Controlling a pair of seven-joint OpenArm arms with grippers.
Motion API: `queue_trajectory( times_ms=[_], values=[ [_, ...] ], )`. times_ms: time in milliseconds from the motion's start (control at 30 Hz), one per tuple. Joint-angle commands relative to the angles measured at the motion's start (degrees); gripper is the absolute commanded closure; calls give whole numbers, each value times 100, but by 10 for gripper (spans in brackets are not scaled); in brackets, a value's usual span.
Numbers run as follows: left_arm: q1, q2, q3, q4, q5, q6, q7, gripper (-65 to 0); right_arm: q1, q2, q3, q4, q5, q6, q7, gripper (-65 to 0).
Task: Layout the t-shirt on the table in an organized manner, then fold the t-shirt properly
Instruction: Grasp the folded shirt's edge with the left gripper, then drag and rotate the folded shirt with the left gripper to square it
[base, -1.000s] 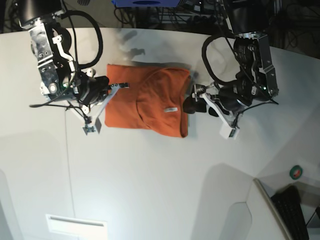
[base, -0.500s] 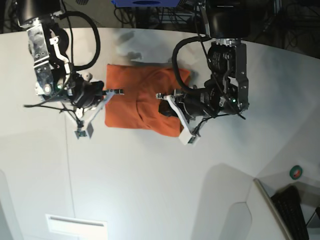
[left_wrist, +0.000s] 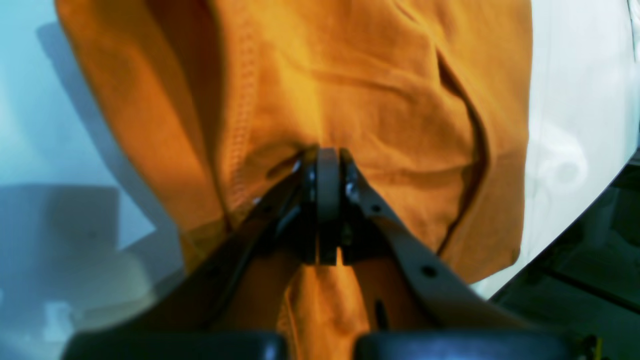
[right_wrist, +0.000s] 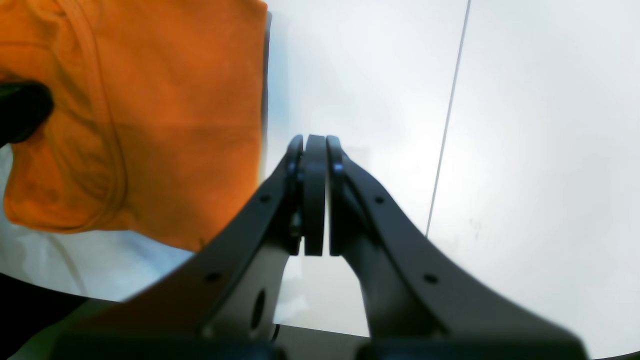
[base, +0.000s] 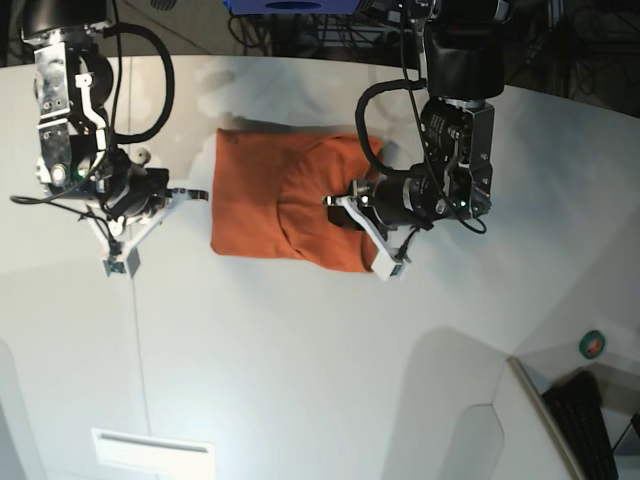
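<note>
Base view: folded t-shirt (base: 265, 205) on table (base: 300, 370), left hand (base: 340, 207) pinching it.

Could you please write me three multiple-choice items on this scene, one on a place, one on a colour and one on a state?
1. Where is the right gripper?
A. Over bare table beside the t-shirt
B. On the collar
C. Off the table

2. What colour is the t-shirt?
A. Blue
B. Orange
C. Green

3. How is the left gripper?
A. Wide open
B. Shut on the t-shirt
C. Out of view

Answers: 1 A, white table lies under its tips; 2 B, plainly orange in every view; 3 B, fabric bunches at its closed tips.
</note>
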Motion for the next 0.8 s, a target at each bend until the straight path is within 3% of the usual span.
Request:
queue_trajectory(
  times_ms=[0, 133, 267, 533, 700, 767],
  values=[
    [-101, -11, -13, 110, -88, -31, -127, 0, 58, 35, 17, 119, 23, 29, 78, 0],
    [-92, -20, 31, 497, -106, -39, -66, 0, 67, 35, -18, 119, 23, 29, 78, 0],
    [-39, 33, -39, 1236, -114, -39, 497, 0, 67, 35, 17, 119, 23, 29, 78, 0],
    [347, -20, -1138, 1913, -114, -57, 1007, -20, 67, 35, -10, 119, 23, 29, 78, 0],
    [558, -90, -1296, 1895, -114, -66, 980, -476, 67, 35, -27, 119, 23, 29, 78, 0],
    [567, -90, -1270, 1772, -114, -75, 971, -591, 67, 35, -27, 119, 23, 29, 78, 0]
  ],
)
